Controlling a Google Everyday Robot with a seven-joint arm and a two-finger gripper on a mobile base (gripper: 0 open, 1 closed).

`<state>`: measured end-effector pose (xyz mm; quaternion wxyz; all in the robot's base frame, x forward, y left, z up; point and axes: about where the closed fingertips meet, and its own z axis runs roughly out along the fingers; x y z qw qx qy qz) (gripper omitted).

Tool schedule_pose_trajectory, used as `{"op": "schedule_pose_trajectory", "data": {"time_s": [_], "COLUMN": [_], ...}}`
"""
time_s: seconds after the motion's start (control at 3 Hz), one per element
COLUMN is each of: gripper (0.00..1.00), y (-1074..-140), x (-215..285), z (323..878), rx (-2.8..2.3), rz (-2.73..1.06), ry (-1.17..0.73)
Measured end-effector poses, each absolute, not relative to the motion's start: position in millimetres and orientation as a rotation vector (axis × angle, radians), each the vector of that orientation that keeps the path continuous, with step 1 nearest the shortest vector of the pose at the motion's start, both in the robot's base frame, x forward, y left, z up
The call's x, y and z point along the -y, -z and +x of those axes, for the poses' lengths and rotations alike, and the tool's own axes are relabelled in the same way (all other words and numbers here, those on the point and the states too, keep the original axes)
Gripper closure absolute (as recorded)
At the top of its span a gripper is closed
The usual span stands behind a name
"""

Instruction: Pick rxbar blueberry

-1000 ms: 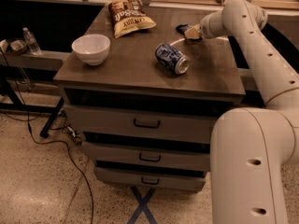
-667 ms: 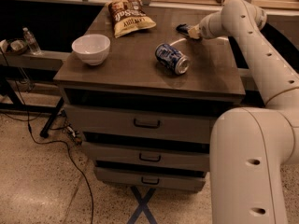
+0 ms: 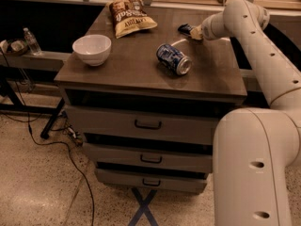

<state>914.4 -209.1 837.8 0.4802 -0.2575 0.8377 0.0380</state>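
Note:
The rxbar blueberry (image 3: 184, 28) is a small dark blue bar at the back right of the dark cabinet top (image 3: 136, 69). Only its left end shows; the rest is hidden behind my gripper. My gripper (image 3: 192, 31) reaches in from the right on the white arm (image 3: 244, 20), low over the top, right at the bar's right end. Whether it touches the bar cannot be seen.
A blue-and-white can (image 3: 173, 59) lies on its side in front of the gripper, mid-top. A brown-and-cream chip bag (image 3: 130, 15) lies at the back left. A white bowl (image 3: 91, 49) stands at the left. Drawers (image 3: 148, 124) are below the top.

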Motion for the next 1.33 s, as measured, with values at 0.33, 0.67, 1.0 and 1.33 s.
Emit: {"op": "schedule_pose_trajectory", "data": {"time_s": [0.33, 0.67, 1.0, 1.33], "gripper": [1.0, 1.0, 1.0, 1.0], "y": [-838.1, -838.2, -838.8, -838.9], "x": [209.1, 209.1, 209.0, 208.9], "z": [914.4, 914.4, 914.4, 914.4], "rx": [-2.044, -2.043, -2.043, -2.043], "rz": [-0.628, -0.628, -0.628, -0.628], "ry": [-0.093, -0.093, -0.093, -0.093]}}
